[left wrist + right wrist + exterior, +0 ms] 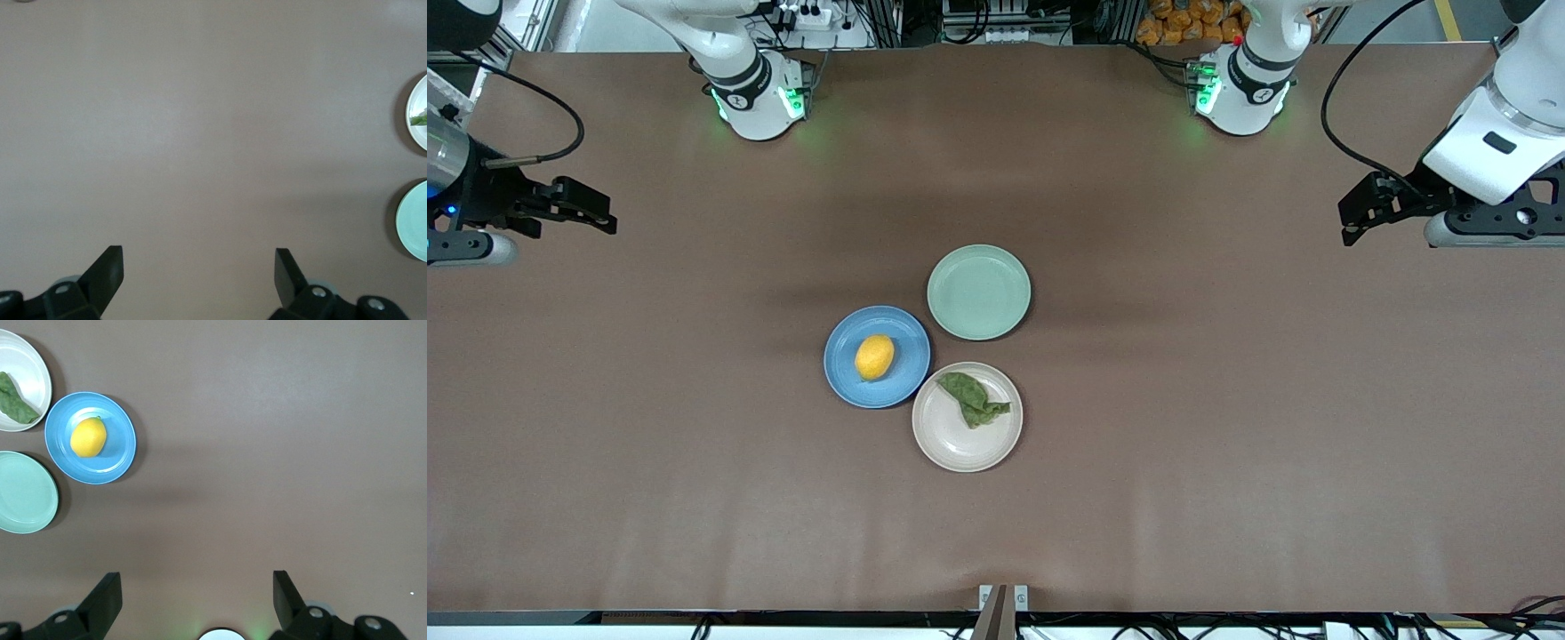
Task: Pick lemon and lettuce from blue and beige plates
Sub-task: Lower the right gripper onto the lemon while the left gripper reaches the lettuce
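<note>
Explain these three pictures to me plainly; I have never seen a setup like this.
Two robot arms stand at a brown table. The front view looks down from a high camera facing them; the other two come from cameras on each arm's wrist. The left gripper and right gripper wait open over the table's ends, holding nothing. In the middle lie three plates: a blue plate with a lemon, a beige plate with a lettuce leaf, and a mint-green plate.
</note>
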`<action>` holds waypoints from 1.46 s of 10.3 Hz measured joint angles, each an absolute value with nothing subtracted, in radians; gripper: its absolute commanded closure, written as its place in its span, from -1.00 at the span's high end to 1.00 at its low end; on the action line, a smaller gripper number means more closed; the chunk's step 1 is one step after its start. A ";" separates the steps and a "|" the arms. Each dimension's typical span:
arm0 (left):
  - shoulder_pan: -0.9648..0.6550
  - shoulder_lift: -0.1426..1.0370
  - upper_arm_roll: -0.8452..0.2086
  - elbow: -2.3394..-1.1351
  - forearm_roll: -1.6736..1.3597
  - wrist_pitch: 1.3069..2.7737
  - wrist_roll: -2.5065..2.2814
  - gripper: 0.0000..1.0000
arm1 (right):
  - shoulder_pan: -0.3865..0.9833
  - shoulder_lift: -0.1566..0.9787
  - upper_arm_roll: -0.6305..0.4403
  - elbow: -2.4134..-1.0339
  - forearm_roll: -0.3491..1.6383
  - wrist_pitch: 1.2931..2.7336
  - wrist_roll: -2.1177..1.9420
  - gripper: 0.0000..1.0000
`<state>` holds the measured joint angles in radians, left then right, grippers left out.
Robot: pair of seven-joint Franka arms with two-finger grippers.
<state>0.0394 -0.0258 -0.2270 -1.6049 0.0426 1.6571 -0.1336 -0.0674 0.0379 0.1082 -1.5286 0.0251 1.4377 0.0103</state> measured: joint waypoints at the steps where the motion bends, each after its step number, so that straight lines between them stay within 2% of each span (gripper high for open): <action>1: 0.039 -0.026 -0.227 -1.605 0.043 1.657 -0.134 1.00 | -0.067 0.038 0.108 -1.529 0.025 1.438 0.010 1.00; 6: 0.016 0.000 -0.241 -1.605 0.006 1.656 -0.130 1.00 | -0.059 0.048 0.108 -1.540 0.032 1.467 0.010 1.00; 8: -0.055 0.063 -0.258 -1.591 -0.004 1.674 -0.195 1.00 | -0.007 0.114 0.108 -1.560 0.038 1.553 0.064 1.00; 10: -0.145 0.144 -0.270 -1.543 -0.008 1.724 -0.382 1.00 | 0.072 0.241 0.109 -1.571 0.039 1.664 0.222 1.00; 12: -0.250 0.228 -0.275 -1.515 -0.008 1.836 -0.589 1.00 | 0.133 0.373 0.110 -1.570 0.043 1.743 0.367 1.00; 15: -0.409 0.381 -0.276 -1.511 -0.008 2.115 -0.886 1.00 | 0.205 0.508 0.111 -1.567 0.126 1.861 0.567 1.00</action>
